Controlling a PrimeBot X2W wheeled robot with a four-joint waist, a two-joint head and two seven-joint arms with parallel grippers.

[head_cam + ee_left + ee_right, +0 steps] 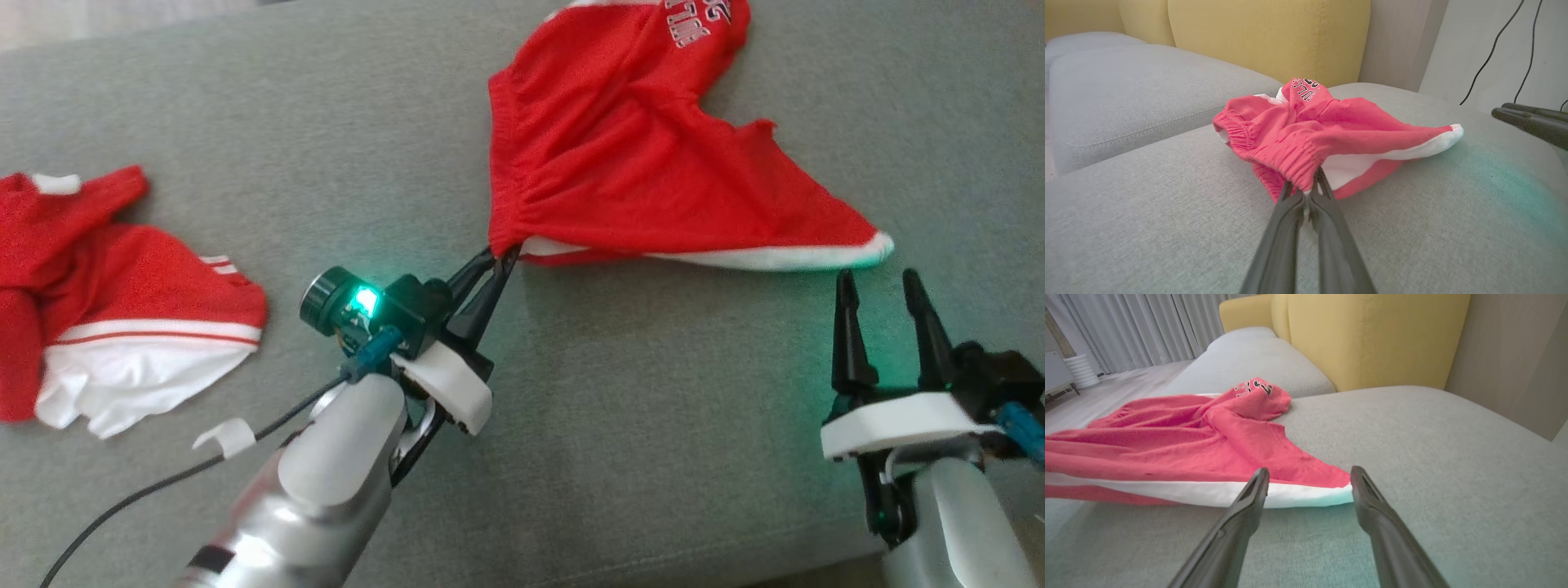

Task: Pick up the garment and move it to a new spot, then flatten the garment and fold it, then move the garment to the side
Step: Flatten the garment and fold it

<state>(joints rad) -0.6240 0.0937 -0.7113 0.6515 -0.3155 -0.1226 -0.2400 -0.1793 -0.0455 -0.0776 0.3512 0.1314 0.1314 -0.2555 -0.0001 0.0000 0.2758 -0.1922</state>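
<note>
The garment is a pair of red shorts with a white stripe, lying crumpled on the grey sofa cushion at the upper right. My left gripper is shut on its near-left waistband corner; the left wrist view shows the garment with the elastic hem pinched between the fingertips. My right gripper stands open just short of the garment's white-edged right tip, not touching it. In the right wrist view the garment lies ahead, its white tip level with the open gripper.
A second red and white garment lies bunched at the cushion's left side. Yellow back cushions rise behind the seat. The right gripper's fingers enter the left wrist view at its right edge. Cables hang on the wall.
</note>
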